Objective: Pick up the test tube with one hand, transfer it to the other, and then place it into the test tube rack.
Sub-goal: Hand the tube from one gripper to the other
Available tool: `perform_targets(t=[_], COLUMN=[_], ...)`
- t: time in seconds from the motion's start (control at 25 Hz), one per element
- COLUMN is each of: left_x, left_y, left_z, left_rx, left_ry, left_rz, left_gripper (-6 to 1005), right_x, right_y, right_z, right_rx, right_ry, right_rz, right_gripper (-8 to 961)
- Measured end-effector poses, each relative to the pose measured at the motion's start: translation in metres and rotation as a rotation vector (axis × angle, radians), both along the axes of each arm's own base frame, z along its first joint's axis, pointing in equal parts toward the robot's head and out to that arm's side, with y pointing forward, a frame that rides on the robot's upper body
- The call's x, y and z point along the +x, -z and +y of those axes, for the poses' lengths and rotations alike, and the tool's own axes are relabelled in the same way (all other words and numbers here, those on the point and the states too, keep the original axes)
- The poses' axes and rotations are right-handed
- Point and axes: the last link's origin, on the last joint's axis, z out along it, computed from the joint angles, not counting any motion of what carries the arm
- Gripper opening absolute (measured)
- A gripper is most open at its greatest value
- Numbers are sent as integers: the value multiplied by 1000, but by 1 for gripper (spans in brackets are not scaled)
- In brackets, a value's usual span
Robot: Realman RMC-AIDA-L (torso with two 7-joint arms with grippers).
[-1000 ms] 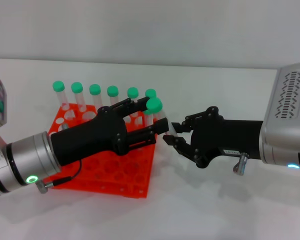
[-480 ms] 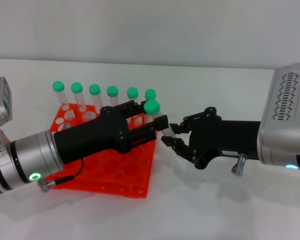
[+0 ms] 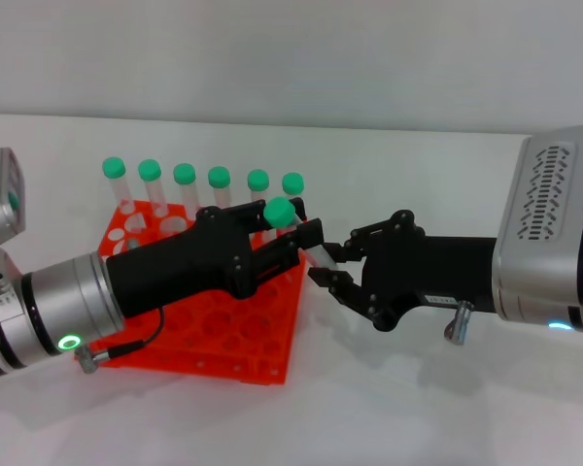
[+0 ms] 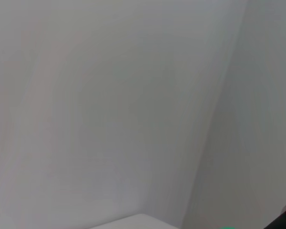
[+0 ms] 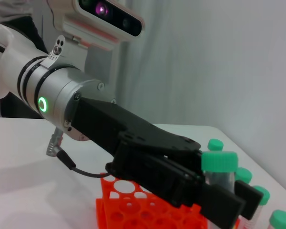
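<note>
The left end effector is closing around the test tube under its cap; right end effector, at 3 o'clock, narrowly parted. Light, slick, rigid: hold mid-barrel.

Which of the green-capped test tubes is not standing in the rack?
The test tube gripped by the right gripper above the test tube rack, tilted; the six others stand upright in the rack's back row.

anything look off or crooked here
Nothing spilled or damaged. One test tube is tilted, between the left gripper's closing fingers by the orange rack, its tip held by the right gripper. Six other tubes stand upright along the rack's back row.
</note>
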Motion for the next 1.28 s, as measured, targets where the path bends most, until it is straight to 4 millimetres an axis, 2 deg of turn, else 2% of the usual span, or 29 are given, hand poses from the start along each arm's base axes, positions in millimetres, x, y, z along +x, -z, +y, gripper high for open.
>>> perform_targets(t=[0.4, 0.96, 1.24, 1.28], left_x=[-1, 1, 1, 1], left_y=[2, 1, 0, 0], left_z=[0, 3, 3, 4], left_rx=[0, 3, 9, 9], left_ry=[-9, -5, -7, -8], left_rz=[1, 5, -1, -1], left_gripper=[364, 206, 207, 207], right_x=[1, 2, 6, 6], right_y=[0, 0, 3, 3], right_z=[2, 4, 5, 5], right_rx=[8, 17, 17, 17], right_ry=[6, 3, 13, 16], right_rz=[0, -12, -33, -33], right_gripper=[225, 232, 236, 275])
